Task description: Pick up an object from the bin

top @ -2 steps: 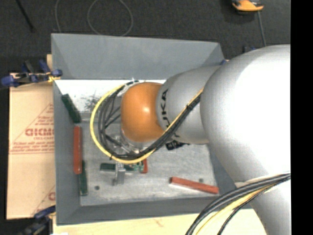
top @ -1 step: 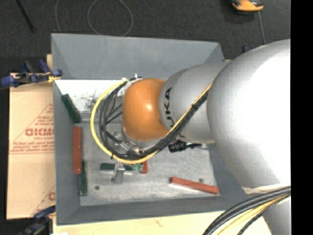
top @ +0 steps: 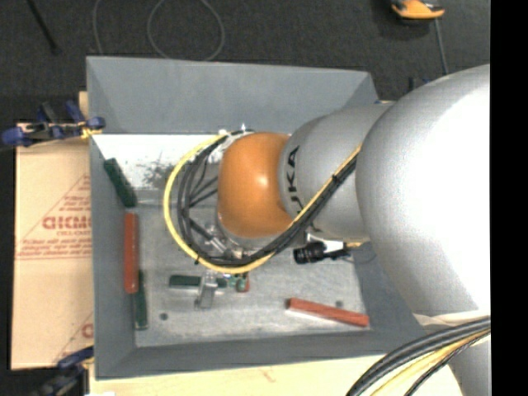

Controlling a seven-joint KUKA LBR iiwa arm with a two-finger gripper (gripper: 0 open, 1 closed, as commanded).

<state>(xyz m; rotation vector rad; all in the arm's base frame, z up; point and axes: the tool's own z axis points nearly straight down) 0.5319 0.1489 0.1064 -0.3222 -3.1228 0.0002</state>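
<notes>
My gripper (top: pixel 208 292) reaches down below the orange wrist cover, near the bin's front middle, with most of it hidden by the cover and cables. Just left of it a small dark green block (top: pixel 183 282) lies on the bin floor, close to or touching the gripper. A small green and red bit (top: pixel 240 284) shows just to the gripper's right, under the cables. A long red bar (top: pixel 327 312) lies on the floor to the right, near the front wall.
Along the left wall lie a dark green bar (top: pixel 120 181) at the back, an orange-red bar (top: pixel 130 252) in the middle and another dark green bar (top: pixel 140 304) at the front. The arm covers the bin's right and centre.
</notes>
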